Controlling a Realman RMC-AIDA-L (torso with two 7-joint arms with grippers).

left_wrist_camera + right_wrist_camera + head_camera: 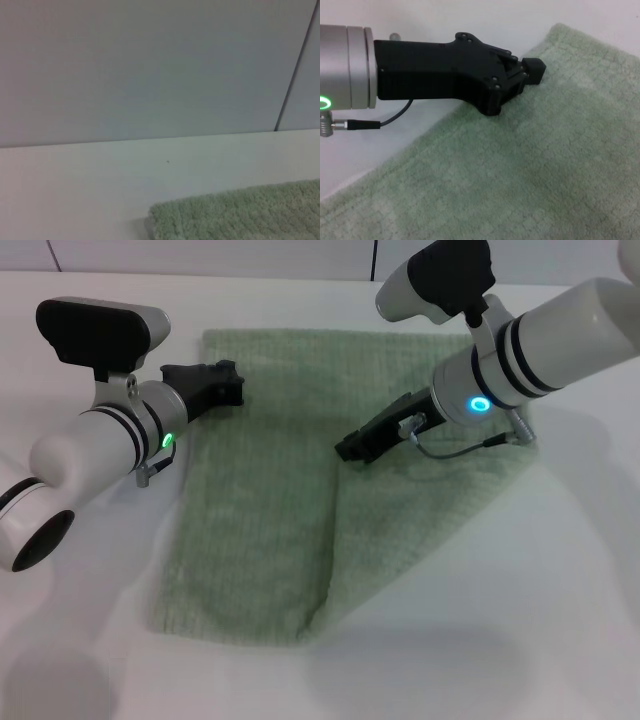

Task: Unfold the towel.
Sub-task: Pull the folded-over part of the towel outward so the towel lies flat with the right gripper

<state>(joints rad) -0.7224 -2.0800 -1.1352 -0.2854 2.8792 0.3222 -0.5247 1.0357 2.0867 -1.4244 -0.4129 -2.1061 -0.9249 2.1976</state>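
In the head view the towel is seen spread at frame centre, lower right corner folded, left gripper over its upper left, right gripper mid-cloth, state untellable; the left wrist view adds only a towel corner; the right wrist view shows left fingertips together, holding nothing, presumably to pin that edge.

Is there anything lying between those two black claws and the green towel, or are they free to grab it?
Nothing visible is in the way. The towel lies alone on the white table. The left tool hangs over its far left edge and the right tool over its middle, near the folded flap.
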